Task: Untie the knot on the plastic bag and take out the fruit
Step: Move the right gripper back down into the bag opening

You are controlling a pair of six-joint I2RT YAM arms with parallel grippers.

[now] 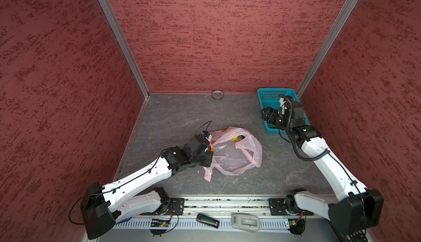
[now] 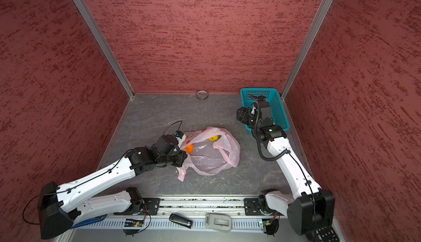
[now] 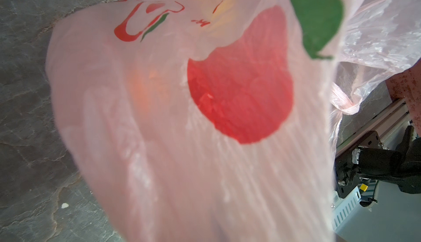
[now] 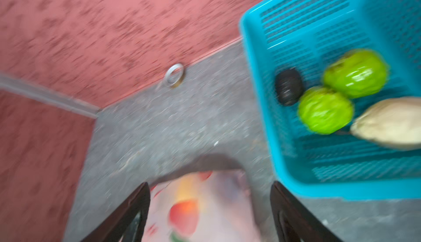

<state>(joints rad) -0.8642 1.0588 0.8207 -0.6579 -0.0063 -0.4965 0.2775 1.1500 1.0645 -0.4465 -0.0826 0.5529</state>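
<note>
The pale pink plastic bag (image 1: 237,158) (image 2: 211,161) lies mid-table with its mouth open. A yellow fruit (image 1: 233,138) (image 2: 213,138) and an orange fruit (image 2: 189,148) show inside. My left gripper (image 1: 210,158) (image 2: 185,157) is shut on the bag's left edge. In the left wrist view the film (image 3: 182,115) hides its fingers. A bunched twist (image 3: 342,103) sits on a strip; I cannot tell if it is the knot. My right gripper (image 1: 265,113) (image 2: 240,114) (image 4: 209,188) hangs open and empty beside the basket.
The teal basket (image 1: 273,90) (image 2: 257,89) (image 4: 257,70) at the back right holds two bright green fruits (image 4: 355,72), a blackish one (image 4: 289,85) and a beige one (image 4: 387,122). A tape roll (image 1: 217,94) lies at the back wall. Red walls enclose three sides.
</note>
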